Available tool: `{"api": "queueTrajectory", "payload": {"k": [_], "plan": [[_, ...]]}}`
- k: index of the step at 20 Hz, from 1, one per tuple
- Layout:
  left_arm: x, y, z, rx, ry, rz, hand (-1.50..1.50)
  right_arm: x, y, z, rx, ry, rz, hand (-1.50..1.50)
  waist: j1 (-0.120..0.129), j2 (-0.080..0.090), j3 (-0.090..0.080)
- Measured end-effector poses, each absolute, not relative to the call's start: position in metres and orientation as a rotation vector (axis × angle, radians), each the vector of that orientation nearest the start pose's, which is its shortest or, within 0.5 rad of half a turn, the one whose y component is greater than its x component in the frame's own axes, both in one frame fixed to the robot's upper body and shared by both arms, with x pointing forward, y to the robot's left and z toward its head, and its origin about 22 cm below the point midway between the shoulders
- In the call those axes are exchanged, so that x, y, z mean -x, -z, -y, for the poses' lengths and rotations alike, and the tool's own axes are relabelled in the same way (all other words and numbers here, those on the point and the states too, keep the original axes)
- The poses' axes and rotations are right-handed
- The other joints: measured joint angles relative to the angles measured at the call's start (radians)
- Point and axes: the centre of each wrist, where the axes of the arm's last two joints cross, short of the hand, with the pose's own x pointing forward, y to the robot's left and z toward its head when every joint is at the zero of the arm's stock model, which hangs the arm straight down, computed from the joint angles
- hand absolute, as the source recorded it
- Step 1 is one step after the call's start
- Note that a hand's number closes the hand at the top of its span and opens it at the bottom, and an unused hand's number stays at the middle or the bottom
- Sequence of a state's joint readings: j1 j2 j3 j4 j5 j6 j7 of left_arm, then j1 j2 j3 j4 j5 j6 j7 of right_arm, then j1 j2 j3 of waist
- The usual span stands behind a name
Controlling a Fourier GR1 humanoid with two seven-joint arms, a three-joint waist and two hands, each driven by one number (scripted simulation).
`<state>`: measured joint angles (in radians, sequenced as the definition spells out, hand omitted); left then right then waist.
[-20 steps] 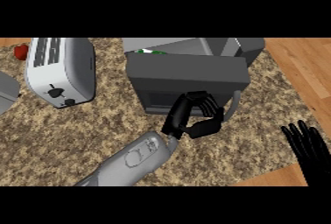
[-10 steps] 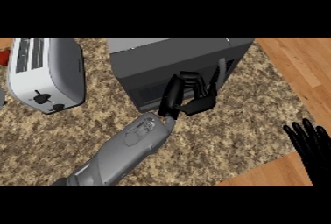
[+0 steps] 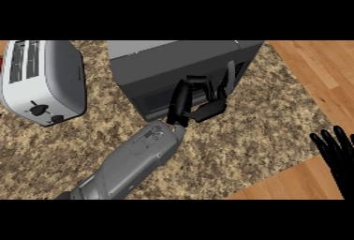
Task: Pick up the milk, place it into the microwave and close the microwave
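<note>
From the head view, I judged the job nearly done: the microwave [image 3: 181, 70], upper centre, looked shut, and the milk was nowhere visible, presumably inside. My left hand [image 3: 195, 102] pressed its front, fingers curled, holding nothing. My right hand [image 3: 336, 152] rested open at lower right.

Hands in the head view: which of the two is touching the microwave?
The left hand, pressed against the microwave front. The right hand rests apart at the right edge, fingers up.
</note>
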<state>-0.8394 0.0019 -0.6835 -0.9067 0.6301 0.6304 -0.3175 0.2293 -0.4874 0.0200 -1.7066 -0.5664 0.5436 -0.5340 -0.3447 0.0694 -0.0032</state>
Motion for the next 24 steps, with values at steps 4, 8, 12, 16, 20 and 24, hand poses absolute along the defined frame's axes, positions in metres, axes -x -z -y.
{"api": "queueTrajectory", "payload": {"k": [4,8,12,16,20,24], "plan": [[-0.341,-0.046,-0.016,0.175,0.128,1.776,1.5,-0.185,-0.035,0.339,-0.635,-0.206,1.97,-1.5,-0.005,0.001,0.001],[-0.341,-0.044,-0.017,0.16,0.105,1.79,1.5,-0.183,-0.041,0.341,-0.654,-0.215,1.966,-1.5,-0.014,0.0,0.002],[-0.342,-0.044,-0.017,0.158,0.09,1.797,1.5,-0.184,-0.05,0.343,-0.659,-0.23,1.992,-1.5,-0.02,0.0,0.002],[-0.342,-0.043,-0.017,0.156,0.077,1.807,1.5,-0.183,-0.056,0.345,-0.668,-0.235,1.999,-1.5,-0.026,0.001,0.003],[-0.342,-0.043,-0.016,0.16,0.072,1.816,1.5,-0.181,-0.058,0.345,-0.698,-0.219,1.991,-1.5,-0.028,0.004,0.004],[-0.343,-0.043,-0.016,0.157,0.068,1.826,1.5,-0.178,-0.06,0.346,-0.724,-0.212,1.979,-1.5,-0.033,0.006,0.004]]}}
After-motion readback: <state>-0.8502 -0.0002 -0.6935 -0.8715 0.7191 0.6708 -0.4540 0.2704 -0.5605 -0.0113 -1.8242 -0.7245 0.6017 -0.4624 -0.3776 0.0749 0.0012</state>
